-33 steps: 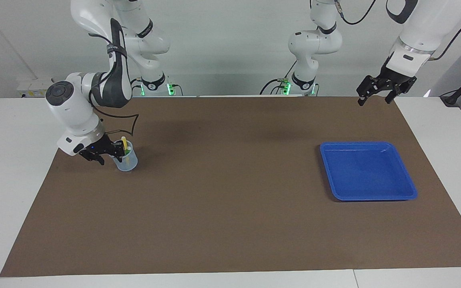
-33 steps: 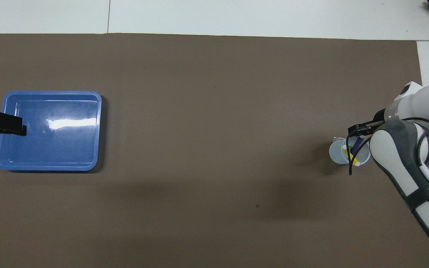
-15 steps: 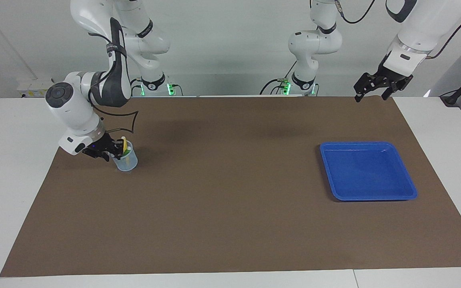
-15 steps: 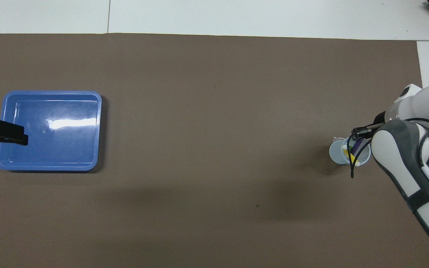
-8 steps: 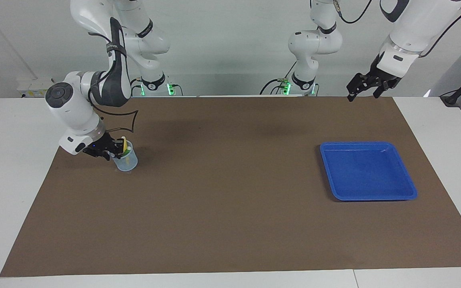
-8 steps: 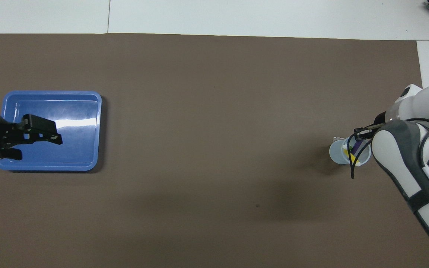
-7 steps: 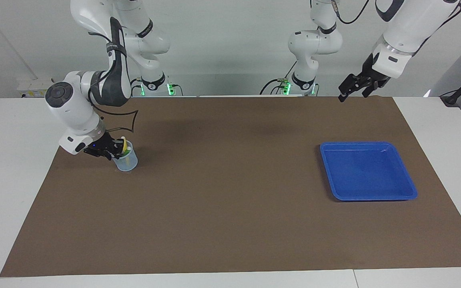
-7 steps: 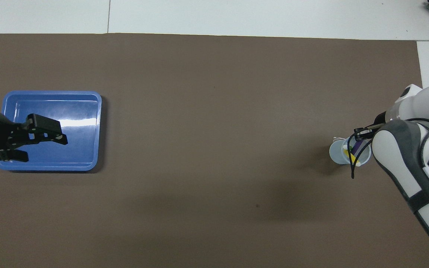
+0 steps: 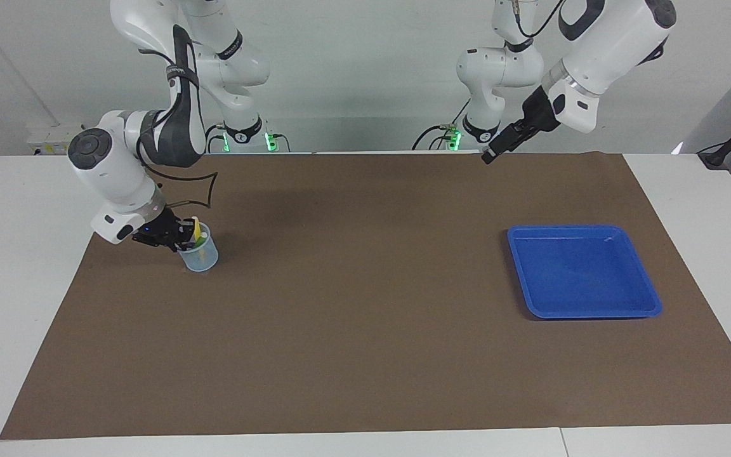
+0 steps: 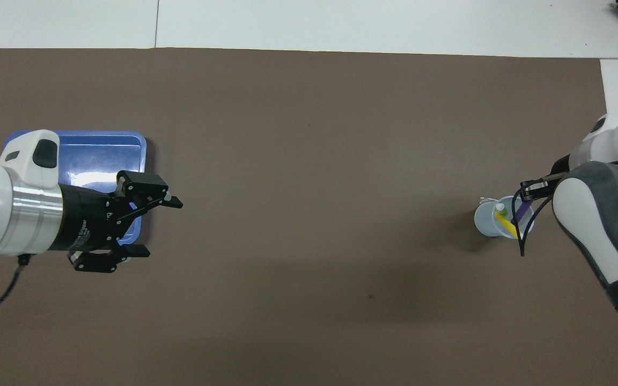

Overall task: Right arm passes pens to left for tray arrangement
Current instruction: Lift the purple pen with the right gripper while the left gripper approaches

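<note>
The blue tray (image 9: 584,271) lies on the brown mat toward the left arm's end; in the overhead view the left arm covers most of the tray (image 10: 106,146). A translucent cup (image 9: 201,255) toward the right arm's end holds the yellow pen (image 9: 195,230), the green pen (image 10: 500,208) and the purple pen (image 10: 521,210). My right gripper (image 9: 174,237) is at the cup's rim, fingers closed on the purple pen's top. It also shows in the overhead view (image 10: 533,188). My left gripper (image 10: 156,226) is open and empty, high over the mat beside the tray; the facing view shows it too (image 9: 488,156).
The brown mat (image 9: 365,330) covers most of the white table (image 9: 16,266). The arm bases stand at the table's robot edge, with cables behind them.
My right gripper's fingers have closed at the cup and it has lifted slightly. My left arm has swung from the table's end, across the tray, toward the middle of the table.
</note>
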`<action>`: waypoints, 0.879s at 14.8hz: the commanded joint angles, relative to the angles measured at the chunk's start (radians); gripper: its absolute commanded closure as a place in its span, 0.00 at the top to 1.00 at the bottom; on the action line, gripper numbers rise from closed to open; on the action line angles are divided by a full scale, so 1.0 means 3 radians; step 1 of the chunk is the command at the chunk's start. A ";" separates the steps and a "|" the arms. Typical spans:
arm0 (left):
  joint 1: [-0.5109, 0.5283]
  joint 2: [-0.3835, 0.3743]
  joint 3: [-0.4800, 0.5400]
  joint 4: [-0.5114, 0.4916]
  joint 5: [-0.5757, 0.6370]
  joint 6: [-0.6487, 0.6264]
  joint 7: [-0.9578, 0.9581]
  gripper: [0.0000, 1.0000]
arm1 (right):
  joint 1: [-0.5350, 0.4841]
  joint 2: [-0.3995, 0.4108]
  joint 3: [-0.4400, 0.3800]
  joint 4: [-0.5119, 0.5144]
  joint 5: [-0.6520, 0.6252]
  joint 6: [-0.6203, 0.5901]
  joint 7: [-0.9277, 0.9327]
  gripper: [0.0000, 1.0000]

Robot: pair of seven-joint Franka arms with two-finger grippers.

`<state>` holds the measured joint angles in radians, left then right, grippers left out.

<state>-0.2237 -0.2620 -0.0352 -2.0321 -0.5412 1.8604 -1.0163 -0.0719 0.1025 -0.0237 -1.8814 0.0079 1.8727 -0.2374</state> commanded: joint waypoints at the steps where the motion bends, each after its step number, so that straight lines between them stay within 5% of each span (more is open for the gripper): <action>1: -0.0154 -0.0297 0.0051 -0.0471 -0.0424 0.0572 -0.0757 1.00 | -0.0006 -0.0127 0.0028 0.0441 0.0040 -0.0468 -0.0047 0.00; 4: -0.0216 -0.0298 0.0051 -0.0487 -0.0705 0.0732 -0.1310 1.00 | -0.0011 -0.0163 0.0155 0.0723 0.0141 -0.0669 -0.0006 0.00; 8: -0.0180 -0.0298 0.0056 -0.0482 -0.0788 0.0748 -0.1720 1.00 | 0.0014 -0.0204 0.0176 0.0718 0.1020 -0.0597 0.0773 0.00; 13: -0.0215 -0.0298 0.0051 -0.0512 -0.0911 0.0880 -0.1991 1.00 | 0.0632 -0.0214 0.0176 0.0586 0.1288 0.0096 0.1944 0.00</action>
<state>-0.2691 -0.3220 -0.0244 -2.1444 -0.7867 2.0789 -1.5639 0.0483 0.0406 0.0297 -1.6804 0.3677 1.8141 0.2112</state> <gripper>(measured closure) 0.000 0.828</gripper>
